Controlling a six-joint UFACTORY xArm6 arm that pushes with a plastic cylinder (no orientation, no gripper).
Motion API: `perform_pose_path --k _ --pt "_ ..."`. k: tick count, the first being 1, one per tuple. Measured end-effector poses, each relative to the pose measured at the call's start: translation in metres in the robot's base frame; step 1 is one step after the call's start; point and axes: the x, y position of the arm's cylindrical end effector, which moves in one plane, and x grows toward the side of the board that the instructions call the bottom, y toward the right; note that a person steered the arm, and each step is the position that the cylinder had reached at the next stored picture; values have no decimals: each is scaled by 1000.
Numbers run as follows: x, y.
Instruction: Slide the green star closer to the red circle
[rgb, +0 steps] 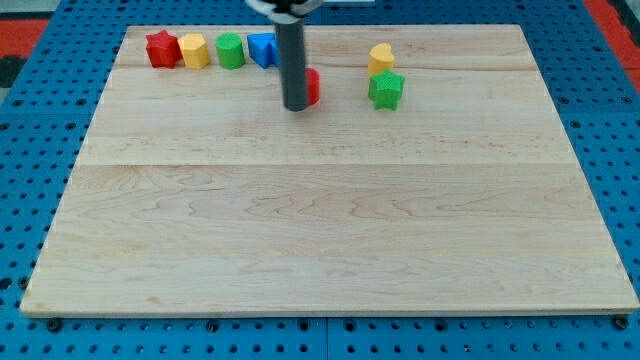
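Observation:
The green star (386, 89) lies near the view's top, right of centre, just below a yellow block (380, 58). The red circle (313, 86) is to its left, mostly hidden behind my rod. My tip (296, 106) rests on the board right at the red circle's left side, apparently touching it. The green star is a short gap to the right of the red circle.
A row of blocks sits along the view's top left: a red star (162, 49), a yellow block (194, 50), a green block (231, 50) and a blue block (262, 48). The wooden board (320, 230) lies on a blue pegboard.

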Motion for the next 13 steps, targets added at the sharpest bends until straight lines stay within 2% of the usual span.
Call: perform_pose_path --k 1,3,5,8,10,11,12,13 --pt "-18 30" --pt "-63 38" --pt "-42 54" --pt "-31 58" --pt "30 53" --pt "35 92" --pt "18 122" --pt "-32 122"
